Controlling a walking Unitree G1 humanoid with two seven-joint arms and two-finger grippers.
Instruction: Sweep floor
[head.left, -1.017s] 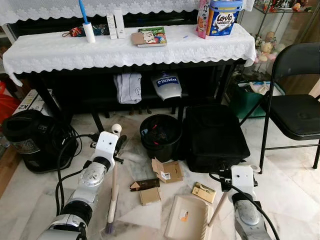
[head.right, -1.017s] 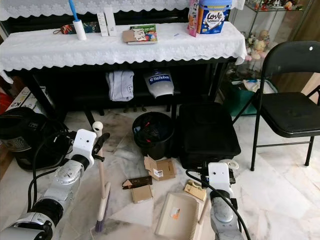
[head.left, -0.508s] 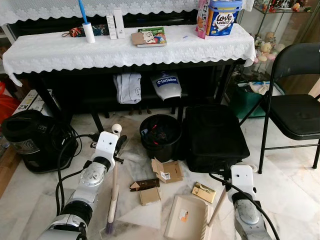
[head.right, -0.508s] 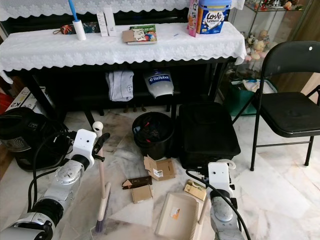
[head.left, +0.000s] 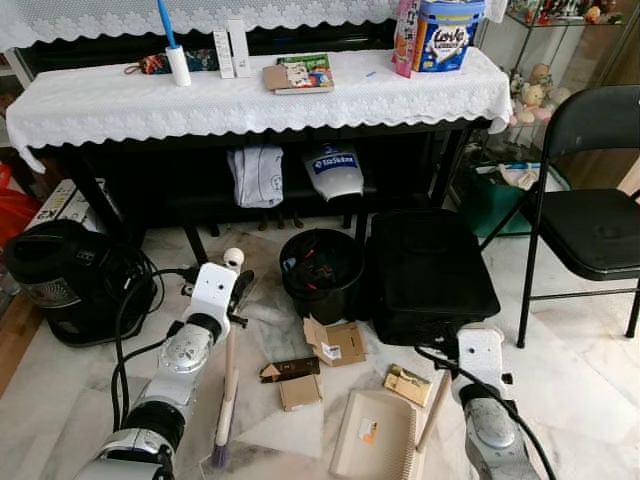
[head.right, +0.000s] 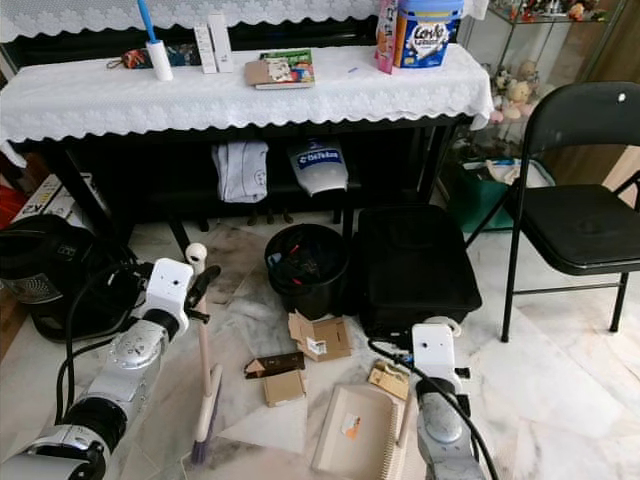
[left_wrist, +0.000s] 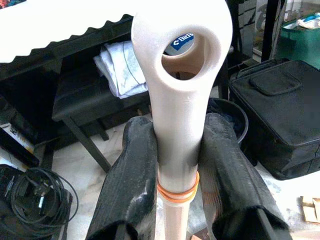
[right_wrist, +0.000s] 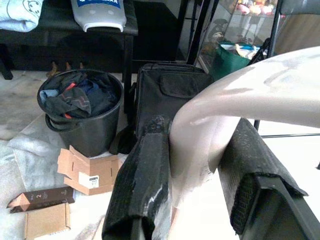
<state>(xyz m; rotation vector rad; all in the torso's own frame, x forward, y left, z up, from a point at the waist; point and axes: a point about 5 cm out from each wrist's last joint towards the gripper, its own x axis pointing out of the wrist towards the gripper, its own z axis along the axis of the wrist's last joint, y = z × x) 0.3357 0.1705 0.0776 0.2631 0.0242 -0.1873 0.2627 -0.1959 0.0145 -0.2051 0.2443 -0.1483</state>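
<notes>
Almost nothing has moved since the earlier frames: only the right arm has shifted a little to the left, while the dustpan (head.left: 378, 437) has hardly moved and the scraps lie where they were. The left gripper (left_wrist: 176, 165) holds the broom (head.left: 225, 400) near the top of its pale handle, its two black fingers (left_wrist: 131, 185) pressed on both sides of the shaft just under the hanging loop; the bristles rest on the marble floor (head.left: 560, 350) beside the left arm. The right gripper (right_wrist: 192, 165) pinches the curved handle of the dustpan between its fingers, and the pan sits flat on the floor in front of the right arm. I judge the sweeping is at its beginning: the flattened cardboard box (head.left: 336, 341), the dark brown carton (head.left: 290, 369), the small tan box (head.left: 299, 391) and the yellowish packet (head.left: 408, 384) are all on the floor, between the broom and the pan or just beside the pan, and none is inside it. The dustpan looks empty except for a small orange label. The black bin (head.left: 321, 272), standing beside the black bag (head.left: 430, 275), already holds crumpled dark cloth or wrappers.
</notes>
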